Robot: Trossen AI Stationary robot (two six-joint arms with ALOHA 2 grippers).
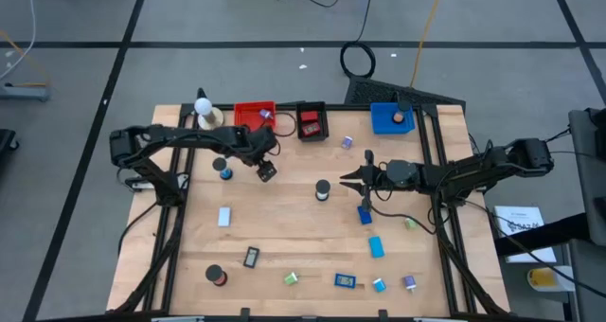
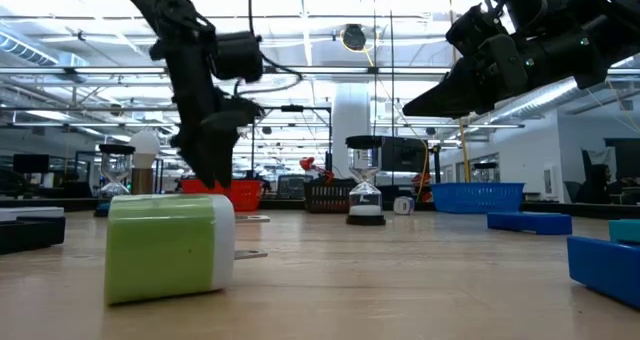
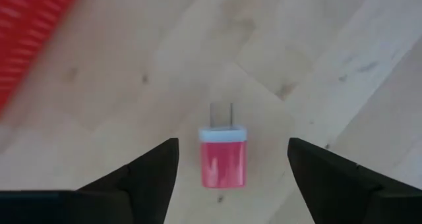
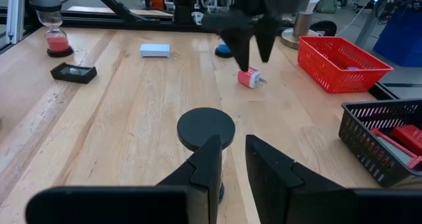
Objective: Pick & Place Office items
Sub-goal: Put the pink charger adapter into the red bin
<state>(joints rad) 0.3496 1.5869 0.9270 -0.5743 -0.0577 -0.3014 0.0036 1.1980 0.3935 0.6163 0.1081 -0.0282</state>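
Red charger plug (image 3: pixel 223 159), prongs toward the red basket (image 1: pixel 252 114), lies flat on the wooden tabletop (image 1: pixel 284 227) just in front of that basket. The left gripper (image 1: pixel 266 170) hangs directly above the plug with its fingers (image 3: pixel 151 174) spread wide, one to each side and neither touching, a stance that suits a straight descent and a pinch across the narrow body. The right gripper (image 4: pixel 232 159) hovers near the tabletop's middle, above and to the right of a small hourglass with a black cap (image 4: pixel 206 128); its fingers stand only narrowly parted and hold nothing, pointing nearly level rather than down at the cap. A black basket (image 1: pixel 311 120) and a blue bin (image 1: pixel 391 118) sit along the far edge beside the red one, probably as sorting targets. Other items remain scattered nearer the front, among them a green plug (image 2: pixel 170 248) and a black-framed rectangle (image 1: pixel 251 257).
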